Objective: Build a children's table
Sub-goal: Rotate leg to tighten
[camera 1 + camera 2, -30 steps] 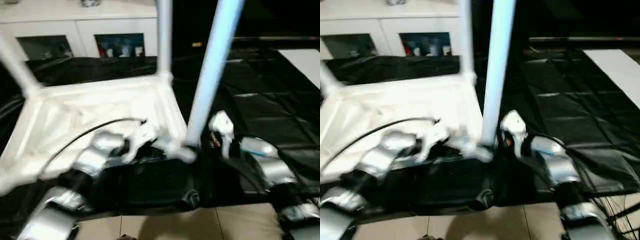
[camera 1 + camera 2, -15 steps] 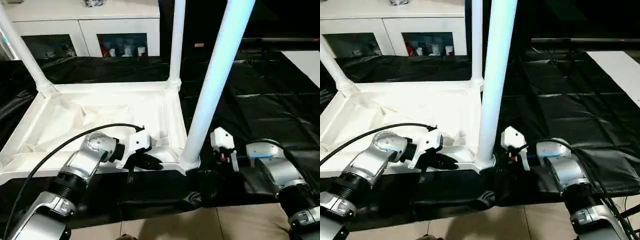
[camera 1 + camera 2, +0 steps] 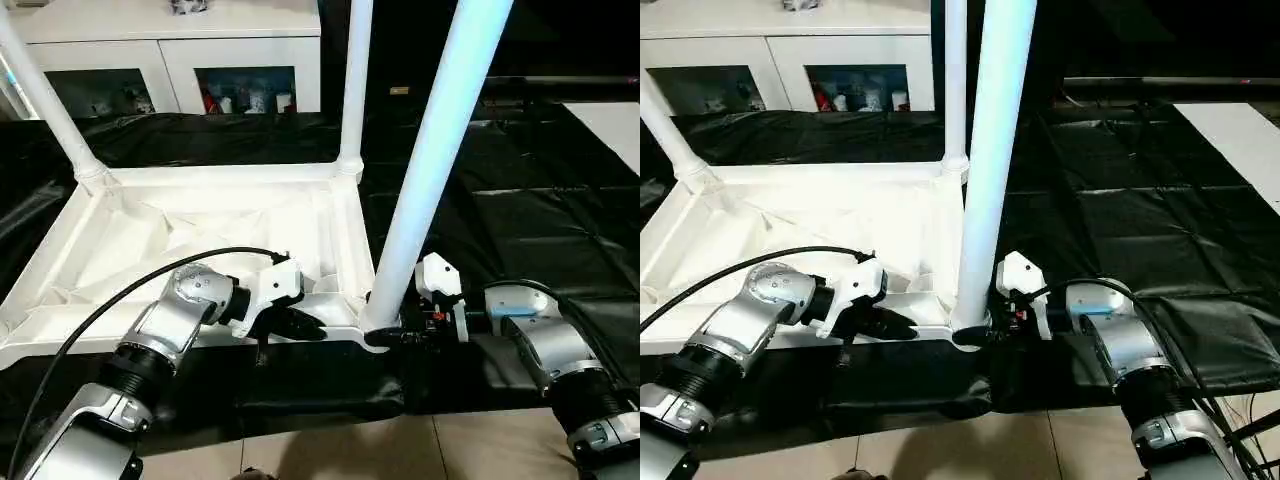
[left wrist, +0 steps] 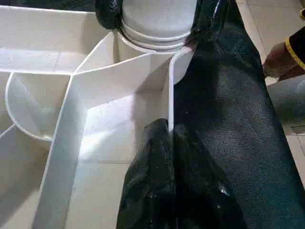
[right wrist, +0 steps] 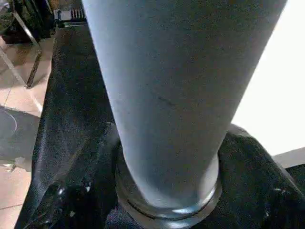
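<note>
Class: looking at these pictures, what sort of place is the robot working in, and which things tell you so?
Probably an indoor room used as a work area: a white cabinet with glass doors stands behind, the floor is tiled, and black sheeting is spread under the upturned tabletop.

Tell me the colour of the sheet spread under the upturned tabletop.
Black and glossy: the sheet shows best in the left eye view, beneath the white tabletop.

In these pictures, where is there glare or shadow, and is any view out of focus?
Left eye view: sharp; the near leg glows bluish-white and the black sheet shows shiny streaks. Left wrist view: soft shadows lie inside the tabletop ribs, and the left pincer glistens. Right wrist view: the leg is very close and looks grey and soft, with a bright washed-out area beside it.
</note>
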`<state>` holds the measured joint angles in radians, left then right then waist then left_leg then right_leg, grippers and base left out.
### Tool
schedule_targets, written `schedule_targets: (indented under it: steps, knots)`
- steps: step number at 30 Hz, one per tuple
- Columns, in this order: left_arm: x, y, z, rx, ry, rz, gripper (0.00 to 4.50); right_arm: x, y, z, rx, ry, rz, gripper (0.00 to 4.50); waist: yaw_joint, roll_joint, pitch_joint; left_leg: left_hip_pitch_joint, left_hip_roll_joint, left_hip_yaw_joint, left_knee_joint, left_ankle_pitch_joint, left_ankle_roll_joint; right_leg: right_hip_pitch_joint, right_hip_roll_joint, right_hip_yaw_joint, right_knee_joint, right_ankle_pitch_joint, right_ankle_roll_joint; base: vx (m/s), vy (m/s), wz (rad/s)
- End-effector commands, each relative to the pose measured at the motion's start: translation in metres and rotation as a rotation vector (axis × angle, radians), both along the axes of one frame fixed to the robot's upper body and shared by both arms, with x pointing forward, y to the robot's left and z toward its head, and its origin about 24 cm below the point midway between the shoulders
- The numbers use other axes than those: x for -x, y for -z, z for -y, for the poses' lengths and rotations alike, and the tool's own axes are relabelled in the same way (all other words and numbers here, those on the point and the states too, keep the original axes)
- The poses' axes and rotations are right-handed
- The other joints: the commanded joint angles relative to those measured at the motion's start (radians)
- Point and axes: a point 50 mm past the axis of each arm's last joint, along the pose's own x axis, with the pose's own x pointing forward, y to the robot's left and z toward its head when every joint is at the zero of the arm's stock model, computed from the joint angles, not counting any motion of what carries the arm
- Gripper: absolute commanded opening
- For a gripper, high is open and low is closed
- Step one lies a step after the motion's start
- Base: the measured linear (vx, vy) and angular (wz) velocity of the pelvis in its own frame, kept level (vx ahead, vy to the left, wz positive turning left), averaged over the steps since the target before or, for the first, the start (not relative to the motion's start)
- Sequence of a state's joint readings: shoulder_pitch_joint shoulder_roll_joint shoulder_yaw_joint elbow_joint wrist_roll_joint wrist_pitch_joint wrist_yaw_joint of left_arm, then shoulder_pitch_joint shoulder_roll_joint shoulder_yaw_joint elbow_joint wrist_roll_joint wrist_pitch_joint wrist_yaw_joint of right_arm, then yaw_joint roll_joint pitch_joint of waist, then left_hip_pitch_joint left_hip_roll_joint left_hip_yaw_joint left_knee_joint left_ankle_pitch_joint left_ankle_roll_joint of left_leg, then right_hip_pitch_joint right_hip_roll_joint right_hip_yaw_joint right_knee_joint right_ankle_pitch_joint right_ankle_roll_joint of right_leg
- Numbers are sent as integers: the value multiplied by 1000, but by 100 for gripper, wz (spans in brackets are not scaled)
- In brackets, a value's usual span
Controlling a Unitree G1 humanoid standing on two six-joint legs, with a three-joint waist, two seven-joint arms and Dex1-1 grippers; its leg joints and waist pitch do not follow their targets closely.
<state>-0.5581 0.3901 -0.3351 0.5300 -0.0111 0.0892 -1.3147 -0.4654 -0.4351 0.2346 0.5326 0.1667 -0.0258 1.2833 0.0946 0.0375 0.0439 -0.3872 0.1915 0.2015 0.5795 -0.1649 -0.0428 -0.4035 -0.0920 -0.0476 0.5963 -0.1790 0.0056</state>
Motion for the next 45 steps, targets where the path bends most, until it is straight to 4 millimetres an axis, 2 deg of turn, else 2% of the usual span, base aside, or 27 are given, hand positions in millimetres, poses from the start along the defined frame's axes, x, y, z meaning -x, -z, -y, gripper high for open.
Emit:
schedule_targets:
  steps: [1, 2, 9, 11, 12, 13, 14, 16, 17, 18, 20, 21, 23, 24, 25, 26, 27, 28, 29, 33, 34, 36, 38, 39, 41, 44, 45]
  knots:
    - [3, 2, 1, -14, 24, -12, 0, -2, -1, 0, 3, 2, 6, 282, 2, -11, -65, 21, 40, -16, -59, -210, 73, 44, -48, 28, -56, -135, -268, 0, 0, 0]
    - [3, 2, 1, -15, 25, -13, 0, -2, -1, 0, 1, 4, 6, 282, 2, -8, -66, 22, 40, -16, -59, -212, 71, 45, -48, 28, -55, -135, -269, 0, 0, 0]
    - [4, 4, 2, -19, 19, -17, 0, -2, 4, -2, -17, 51, 5, 261, 0, -10, -66, 21, 40, -16, -58, -214, 69, 45, -47, 28, -54, -127, -272, 0, 0, 0]
    - [2, 5, 3, -15, -8, -8, 0, -4, 6, -2, -37, 116, 7, 260, -1, -9, -65, 20, 40, -16, -59, -222, 66, 44, -49, 28, -55, -140, -271, 0, 0, 0]
    - [-2, 6, 6, -16, -55, 14, 0, -9, 8, -4, -66, 215, 17, 260, -2, -9, -63, 21, 40, -16, -61, -241, 58, 42, -48, 29, -58, -169, -267, 0, 0, 0]
    - [-4, 7, 6, -16, -70, 22, 0, -11, 9, -4, -72, 242, 20, 259, -6, -9, -60, 21, 38, -18, -64, -269, 41, 40, -49, 29, -63, -217, -257, 0, 0, 0]
    - [-10, 7, 10, -11, -126, 49, 0, -16, 12, -6, -98, 365, 12, 259, -10, -12, -58, 21, 38, -19, -66, -285, 33, 40, -49, 29, -65, -244, -249, 0, 0, 0]
    - [-19, 8, 18, 2, -211, 85, 0, -22, 17, -12, -135, 544, 8, 259, -17, -8, -56, 28, 36, -23, -71, -337, -3, 33, -51, 33, -75, -345, -212, 0, 0, 0]
    - [-22, 8, 21, 6, -238, 95, 0, -23, 19, -14, -146, 595, 11, 259, -18, -11, -56, 30, 35, -25, -72, -340, -11, 34, -51, 31, -77, -353, -205, 0, 0, 0]
    - [-27, 8, 27, 8, -287, 114, 0, -26, 23, -16, -162, 740, -5, 258, -24, -8, -58, 30, 34, -27, -74, -345, -27, 31, -51, 33, -77, -348, -193, 0, 0, 0]
    - [-33, 8, 37, 13, -357, 134, 0, -29, 31, -18, -160, 921, -28, 258, -29, -8, -59, 26, 33, -29, -76, -341, -29, 35, -50, 31, -75, -332, -190, 0, 0, 0]
    - [-37, 8, 45, 17, -406, 143, 0, -30, 35, -22, -144, 996, -22, 258, -35, -6, -58, 29, 31, -25, -74, -352, -30, 28, -47, 33, -79, -322, -189, 0, 0, 0]
    - [-43, 9, 56, 19, -474, 165, 0, -32, 38, -29, -136, 1091, -15, 253, -34, -5, -58, 30, 28, -27, -74, -360, -31, 30, -49, 32, -81, -331, -187, 0, 0, 0]
    - [-45, 9, 61, 18, -500, 177, 0, -33, 39, -32, -138, 1130, -17, 250, -35, -3, -58, 31, 28, -26, -72, -367, -28, 26, -50, 33, -86, -342, -183, 0, 0, 0]
    - [-46, 9, 65, 14, -523, 193, 0, -35, 38, -37, -134, 1149, -11, 248, -35, -6, -58, 33, 27, -25, -72, -368, -26, 26, -49, 33, -88, -345, -180, 0, 0, 0]
    - [-48, 9, 72, -5, -521, 230, 0, -39, 32, -44, -136, 1165, 31, 248, -35, -1, -60, 29, 26, -27, -74, -360, -22, 31, -49, 33, -87, -332, -177, 0, 0, 0]
    - [-48, 9, 75, -10, -513, 242, 0, -41, 30, -46, -139, 1176, 44, 245, -34, -2, -61, 26, 26, -27, -73, -346, -17, 32, -48, 32, -85, -306, -173, 0, 0, 0]
    - [-47, 9, 78, -10, -501, 245, 0, -42, 29, -50, -150, 1184, 32, 245, -33, 3, -63, 24, 25, -27, -72, -331, -10, 34, -48, 33, -83, -282, -175, 0, 0, 0]
    - [-47, 9, 79, -10, -497, 246, 0, -42, 28, -51, -155, 1188, 25, 245, -33, 2, -62, 23, 25, -26, -72, -326, -5, 35, -48, 33, -84, -273, -175, 0, 0, 0]
    - [-45, 10, 77, -21, -430, 250, 0, -35, 20, -63, -229, 1015, 38, 245, -30, -1, -63, 19, 26, -25, -71, -321, 27, 42, -50, 31, -81, -241, -181, 0, 0, 0]
    - [-46, 10, 76, -24, -427, 251, 0, -35, 18, -63, -237, 1006, 47, 267, -29, 0, -63, 19, 27, -26, -72, -321, 28, 42, -50, 31, -81, -245, -181, 0, 0, 0]
    - [-47, 11, 71, -31, -426, 256, 0, -35, 16, -58, -214, 995, 87, 288, -32, 1, -60, 18, 27, -27, -74, -329, 27, 41, -51, 29, -84, -272, -179, 0, 0, 0]
    - [-47, 12, 70, -33, -423, 257, 0, -35, 14, -55, -210, 992, 95, 297, -33, 1, -59, 23, 27, -27, -74, -349, 18, 38, -51, 29, -90, -320, -170, 0, 0, 0]
    - [-47, 12, 68, -35, -420, 256, 0, -36, 12, -50, -205, 985, 101, 316, -32, 2, -60, 24, 27, -27, -74, -354, 15, 37, -51, 30, -91, -330, -168, 0, 0, 0]
    - [-47, 13, 67, -34, -416, 253, 0, -35, 12, -45, -185, 942, 84, 332, -32, 1, -61, 23, 27, -28, -76, -345, 18, 39, -50, 29, -91, -324, -167, 0, 0, 0]
    - [-46, 14, 65, -35, -411, 254, 0, -30, 12, -33, -136, 845, 82, 332, -29, 2, -62, 23, 29, -26, -74, -329, 27, 40, -49, 30, -88, -285, -178, 0, 0, 0]
    - [-45, 15, 63, -35, -399, 252, 0, -25, 10, -24, -129, 771, 91, 332, -27, 2, -62, 19, 28, -26, -72, -313, 35, 45, -50, 29, -87, -268, -180, 0, 0, 0]
